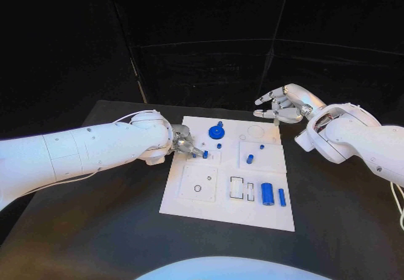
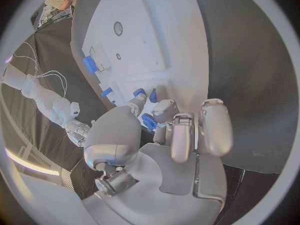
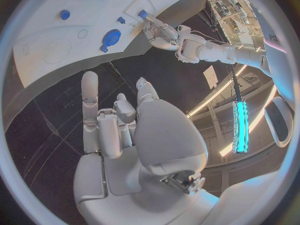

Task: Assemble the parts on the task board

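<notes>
Left robot hand (image 1: pixel 187 147) reaches over the left edge of the task board (image 1: pixel 190 201) on the black bench (image 1: pixel 93 233), fingertips pinching a small blue peg (image 1: pixel 205 154) just above the plate's upper-left section. Right robot hand (image 1: pixel 282 105) hovers beyond the board's far right corner, fingers spread, holding nothing. Largest loose piece is the blue cylinder (image 1: pixel 267 193) near the front right, beside a slimmer blue bar (image 1: pixel 281 197). Both look rigid, light and smooth, likely slippery; I would grasp across their middles. A round blue knob (image 1: pixel 216 132) sits farther back.
</notes>
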Controlling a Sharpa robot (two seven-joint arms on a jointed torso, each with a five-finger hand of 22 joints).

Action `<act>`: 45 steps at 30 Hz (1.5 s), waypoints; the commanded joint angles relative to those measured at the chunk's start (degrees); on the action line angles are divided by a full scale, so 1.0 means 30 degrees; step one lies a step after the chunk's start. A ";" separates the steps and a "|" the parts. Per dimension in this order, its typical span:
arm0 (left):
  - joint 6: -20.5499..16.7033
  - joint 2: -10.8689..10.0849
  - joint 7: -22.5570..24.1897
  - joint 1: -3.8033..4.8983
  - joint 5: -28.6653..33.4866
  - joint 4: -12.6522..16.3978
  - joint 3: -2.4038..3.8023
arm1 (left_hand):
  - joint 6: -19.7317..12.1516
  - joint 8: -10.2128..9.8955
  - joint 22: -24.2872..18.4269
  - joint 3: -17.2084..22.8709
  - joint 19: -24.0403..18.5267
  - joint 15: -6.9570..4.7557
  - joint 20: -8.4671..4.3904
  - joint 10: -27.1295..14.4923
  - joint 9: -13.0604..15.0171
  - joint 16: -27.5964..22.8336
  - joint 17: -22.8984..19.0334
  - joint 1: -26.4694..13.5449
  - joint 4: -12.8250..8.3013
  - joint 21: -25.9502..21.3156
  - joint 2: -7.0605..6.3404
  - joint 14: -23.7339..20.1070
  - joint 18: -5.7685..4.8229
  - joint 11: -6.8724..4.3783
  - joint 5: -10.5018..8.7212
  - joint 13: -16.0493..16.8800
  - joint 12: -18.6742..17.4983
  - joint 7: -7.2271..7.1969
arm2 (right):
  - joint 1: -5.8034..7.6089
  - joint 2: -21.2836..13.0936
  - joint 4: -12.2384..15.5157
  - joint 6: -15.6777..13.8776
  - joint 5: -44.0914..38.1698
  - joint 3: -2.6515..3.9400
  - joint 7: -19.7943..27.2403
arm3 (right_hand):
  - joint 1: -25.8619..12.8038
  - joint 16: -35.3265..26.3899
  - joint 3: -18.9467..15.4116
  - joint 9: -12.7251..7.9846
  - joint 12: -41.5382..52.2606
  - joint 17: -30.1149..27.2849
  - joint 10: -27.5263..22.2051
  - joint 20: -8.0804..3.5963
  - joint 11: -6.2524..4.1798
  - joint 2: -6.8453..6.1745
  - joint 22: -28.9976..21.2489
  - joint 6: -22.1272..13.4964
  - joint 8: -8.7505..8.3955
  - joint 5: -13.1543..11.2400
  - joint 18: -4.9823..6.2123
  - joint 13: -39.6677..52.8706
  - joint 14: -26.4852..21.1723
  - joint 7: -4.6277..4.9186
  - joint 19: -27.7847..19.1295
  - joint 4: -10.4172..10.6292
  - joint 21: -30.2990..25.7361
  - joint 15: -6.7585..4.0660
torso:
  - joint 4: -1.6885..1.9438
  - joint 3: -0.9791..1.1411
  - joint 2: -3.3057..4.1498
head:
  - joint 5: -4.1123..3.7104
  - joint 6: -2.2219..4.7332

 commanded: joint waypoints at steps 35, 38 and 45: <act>-0.6651 0.0816 0.6921 0.0544 0.2775 -0.0792 0.0690 | -0.3454 -0.4130 -1.2948 0.0506 -0.6653 0.2202 0.1662 -0.9174 -0.3424 -1.1807 -1.0578 0.8606 -0.3481 -1.3462 -0.0283 -0.6572 0.1531 0.2515 0.0144 -0.9276 -0.9730 0.2691 | 0.0028 0.0165 -0.0145 0.0029 0.0076 0.0015 0.0233 | 0.0001 -0.0042 -0.0048 -0.0002 0.0009 0.0086 -0.0094 -0.0067 -0.0019 0.0164 -0.0027 -0.0122 0.0072 0.0097 0.0270 0.0006 0.0629 0.0012 0.0093 0.0063 -0.0079 -0.0030 | -0.0021 0.0013 -0.0002 | -0.0276 0.0162; -0.6818 0.1572 0.8238 0.0556 0.1424 -0.1552 0.0187 | -0.2677 -0.4993 -1.3025 0.1419 -0.6840 0.2290 0.1840 -0.8726 -0.4349 -1.1949 -1.0869 0.9431 -0.4111 -1.3650 -0.0751 -0.6893 0.1599 0.2628 0.0156 -1.0709 -1.1149 0.2667 | 0.0028 0.0221 -0.0168 0.0048 0.0076 0.0015 0.0215 | 0.0001 -0.0042 -0.0048 -0.0002 0.0009 0.0086 -0.0094 -0.0067 -0.0019 0.0164 -0.0027 -0.0122 0.0072 0.0097 0.0270 0.0006 0.0629 0.0012 0.0093 0.0063 -0.0079 -0.0030 | -0.0011 0.0022 -0.0006 | -0.0272 0.0149; -0.6300 0.2700 0.9701 0.0532 -0.1350 -0.2689 -0.0324 | -0.1734 -0.6658 -1.2283 0.1356 -0.4474 0.2190 0.1977 -0.7999 -0.5960 -0.6531 -0.5435 0.8510 -0.3829 -1.2106 -0.1924 -0.2068 0.1871 0.2604 0.0069 -1.2964 -1.3219 0.2571 | 0.0028 0.0299 -0.0198 0.0091 0.0076 0.0015 0.0182 | 0.0013 -0.0058 -0.0047 -0.0003 -0.0023 0.0055 -0.0130 -0.0067 -0.0020 0.0171 -0.0028 -0.0126 0.0074 0.0102 0.0270 -0.0043 0.0621 0.0011 0.0092 0.0063 -0.0081 -0.0030 | -0.0106 0.0016 0.0025 | -0.0333 0.0262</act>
